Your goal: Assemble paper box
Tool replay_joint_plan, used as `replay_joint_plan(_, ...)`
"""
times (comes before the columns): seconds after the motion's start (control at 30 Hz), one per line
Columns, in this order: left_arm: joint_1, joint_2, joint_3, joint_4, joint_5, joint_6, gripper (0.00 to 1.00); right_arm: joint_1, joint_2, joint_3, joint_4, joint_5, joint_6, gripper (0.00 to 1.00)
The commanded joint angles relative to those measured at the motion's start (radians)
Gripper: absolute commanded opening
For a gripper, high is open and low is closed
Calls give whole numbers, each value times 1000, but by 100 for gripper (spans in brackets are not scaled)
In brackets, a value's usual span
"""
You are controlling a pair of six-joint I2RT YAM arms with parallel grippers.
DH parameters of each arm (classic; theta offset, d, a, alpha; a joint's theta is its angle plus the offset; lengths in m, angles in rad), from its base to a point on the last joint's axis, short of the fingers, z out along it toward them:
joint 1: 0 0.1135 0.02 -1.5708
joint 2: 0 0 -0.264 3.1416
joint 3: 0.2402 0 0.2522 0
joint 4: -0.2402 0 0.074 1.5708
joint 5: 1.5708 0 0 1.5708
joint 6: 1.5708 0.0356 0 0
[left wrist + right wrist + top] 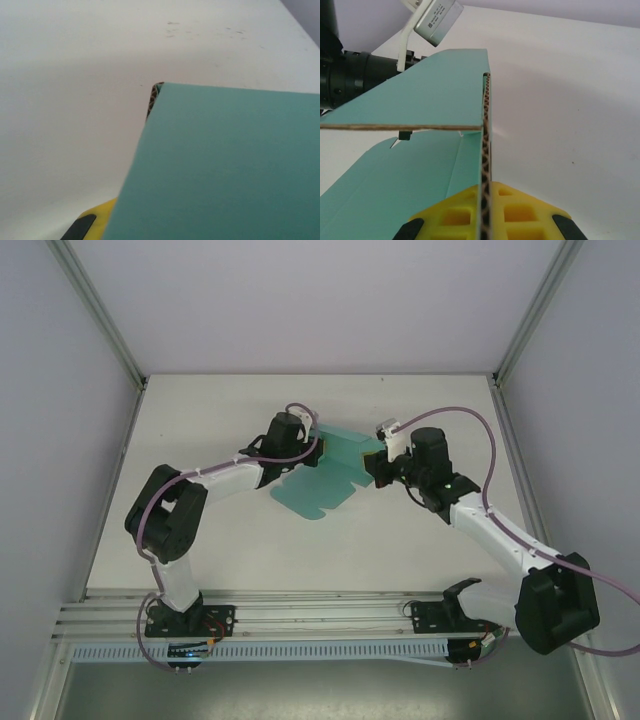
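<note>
The paper box (322, 490) is a teal-green die-cut card sheet lying mid-table, its far part folded up between the two arms. My left gripper (314, 448) is at the sheet's far left edge. In the left wrist view a teal panel (225, 165) covers the jaws, with one yellow finger (102, 220) peeking out beneath it, so the gripper looks shut on the card. My right gripper (375, 468) is shut on an upright flap. Its yellow fingers (455, 215) press both sides of the corrugated edge (486, 150), and a second panel (435, 95) stands across to the left.
The white table (200, 540) is enclosed by pale walls on the left, right and back. An aluminium rail (300, 615) runs along the near edge by the arm bases. The left arm's black wrist (350, 75) and white camera bracket (432, 20) sit just left of the raised panel.
</note>
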Motion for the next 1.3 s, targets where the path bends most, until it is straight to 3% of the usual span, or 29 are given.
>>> replay_joint_plan(0.0, 72, 47, -1, -94, -431, 112, 0, 16, -32, 31, -25, -96, 17, 0)
replay_joint_plan(0.13, 71, 29, -6, -66, -292, 104, 6, 16, -20, 33, -8, -113, 26, 0)
replay_joint_plan(0.27, 70, -11, -30, 9, -58, 76, 0, 16, -4, 31, -5, -114, 30, 1)
replay_joint_plan(0.33, 71, -29, -45, 43, -14, 73, 0, 16, -14, 25, -9, -72, 36, 20)
replay_joint_plan(0.47, 71, -43, -64, 38, -54, 78, 0, 15, -80, 26, -34, 15, 36, 48)
replay_joint_plan(0.7, 71, -67, -122, 71, -33, 80, 0, 14, -212, 31, -24, 182, 70, 71)
replay_joint_plan(0.83, 70, -86, -131, 72, -20, 79, 0, 14, -173, 60, -7, 246, 80, 73)
replay_joint_plan(1.27, 70, -184, -201, 113, 36, 73, 0, 16, 76, 118, 24, 154, 103, 72)
